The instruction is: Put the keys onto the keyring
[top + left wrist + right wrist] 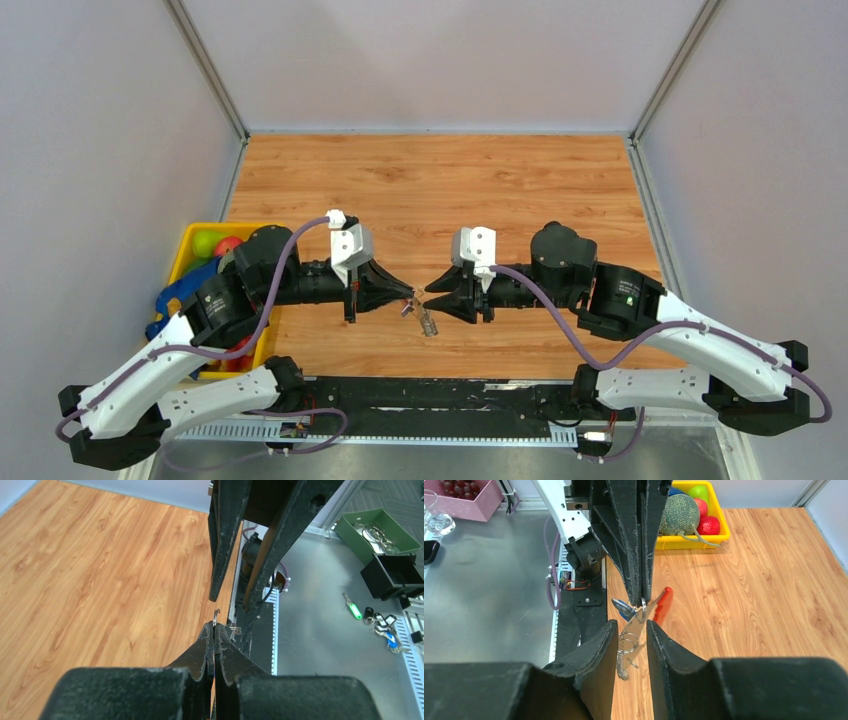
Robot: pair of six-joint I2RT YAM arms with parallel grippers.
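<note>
Between left hand [409, 296] and right hand [430, 290], the keys [427, 320]; bin [186, 242] far left.

The light is bright and even, and seems to come from overhead. In the top view the counter [440, 180] carries only faint, soft shadows beneath the arms. The steel bench [484, 580] at the left of the right wrist view has a dull sheen without hard glare. At the bottom of both wrist views the jaws look soft, and the keys [630, 639] are slightly smeared.

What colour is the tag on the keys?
Red tag, clearest in the right wrist view.
</note>
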